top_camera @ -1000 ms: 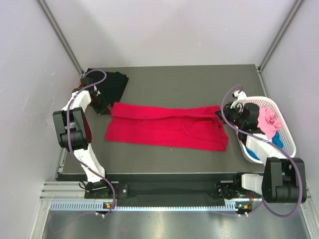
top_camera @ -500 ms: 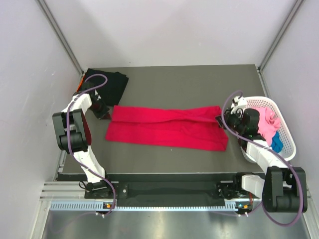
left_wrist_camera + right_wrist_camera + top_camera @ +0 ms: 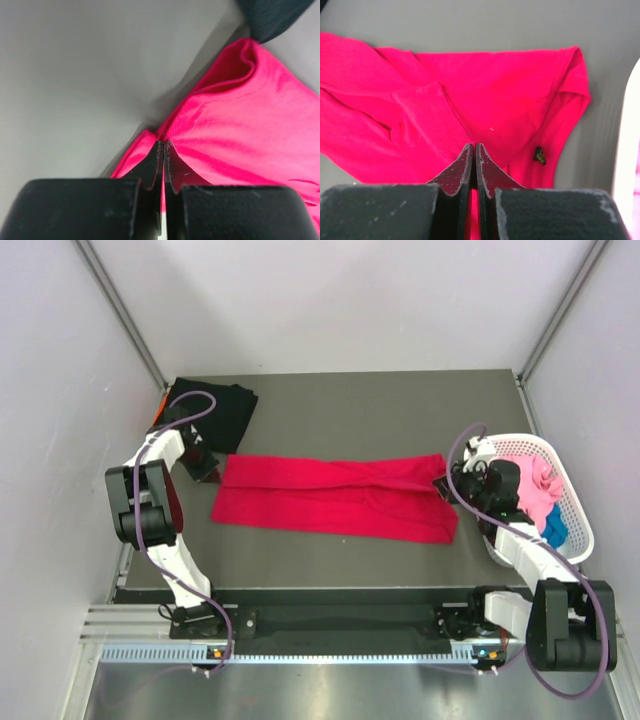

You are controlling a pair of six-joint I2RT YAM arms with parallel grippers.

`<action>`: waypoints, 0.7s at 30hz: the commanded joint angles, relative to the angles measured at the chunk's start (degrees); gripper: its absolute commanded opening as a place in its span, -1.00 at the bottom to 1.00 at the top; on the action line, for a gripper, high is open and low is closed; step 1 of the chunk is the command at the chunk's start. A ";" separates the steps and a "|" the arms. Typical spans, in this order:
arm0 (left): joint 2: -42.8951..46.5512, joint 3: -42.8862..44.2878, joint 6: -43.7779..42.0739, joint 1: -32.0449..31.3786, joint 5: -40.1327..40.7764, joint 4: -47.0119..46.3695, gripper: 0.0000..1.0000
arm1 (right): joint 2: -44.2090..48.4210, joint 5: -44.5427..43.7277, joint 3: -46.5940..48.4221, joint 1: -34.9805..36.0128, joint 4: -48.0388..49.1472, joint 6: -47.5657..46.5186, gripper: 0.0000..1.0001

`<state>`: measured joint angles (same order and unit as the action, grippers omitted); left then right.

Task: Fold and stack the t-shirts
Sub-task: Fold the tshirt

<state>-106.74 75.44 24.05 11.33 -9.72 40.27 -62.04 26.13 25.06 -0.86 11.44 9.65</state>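
One dark grey table [image 3: 380, 405] carries everything. Across its middle lies the red t-shirt [image 3: 330, 498], folded into a long band running from left to right, with a lengthwise crease near its far edge and its near edge slanting slightly. At the right edge of the table stands a white lattice basket [image 3: 578, 512], just beside the right end of the red t-shirt. In the far left corner a black t-shirt [image 3: 228, 410] lies flat in a folded block, close to the left end of the red one but not on it. Inside the basket a crumpled pink t-shirt [image 3: 540, 486] sits on top, and a blue t-shirt [image 3: 556, 531] shows beneath it toward the near side. The left hand [image 3: 163, 145] is low at the far left corner of the red t-shirt; its jaws are pressed together with a sliver of red cloth caught between the tips, and the fabric puckers toward them. The right hand [image 3: 471, 147] is at the far right corner, beside the basket, its jaws likewise closed tight on the red cloth, which shows in the narrow slit between them. A small black and yellow label [image 3: 539, 156] lies on the red t-shirt just right of the right hand, near the folded right edge.
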 commanded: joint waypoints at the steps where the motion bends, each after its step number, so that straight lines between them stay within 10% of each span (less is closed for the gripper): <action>1: 1.36 -0.73 -0.76 0.36 0.75 -1.68 -1.00 | 0.95 0.41 -1.06 0.42 1.99 2.21 -0.98; 21: 0.48 0.67 -0.85 0.27 7.16 -0.99 -1.00 | -2.82 -4.77 -0.27 3.24 -10.30 9.25 -0.93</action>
<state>-106.76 74.56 23.81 11.33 -6.28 39.46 -65.45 23.22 23.24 1.76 2.79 18.31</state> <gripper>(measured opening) 0.011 0.049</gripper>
